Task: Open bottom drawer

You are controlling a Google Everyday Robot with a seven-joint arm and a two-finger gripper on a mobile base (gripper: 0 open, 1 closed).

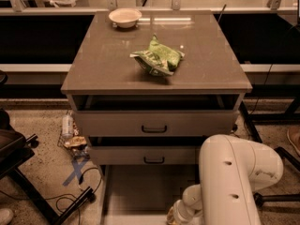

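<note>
The bottom drawer (140, 191) of the grey-beige cabinet stands pulled out toward me, with its plain grey inside showing. Its front lies along the lower edge of the camera view and its black handle is hidden. My gripper (174, 216) is at the drawer's front right end, at the very bottom of the view, mostly hidden by my white arm (234, 182). Above it are the mid-sized drawer (154, 159) and the tallest drawer (154, 128), which is open by a small gap.
A green crumpled bag (157, 57) and a white bowl (124, 17) sit on the cabinet top (103, 64). On the floor to the left are a bottle and litter (70, 132), blue tape, cables and a black stand leg (56, 205). A black frame stands at right.
</note>
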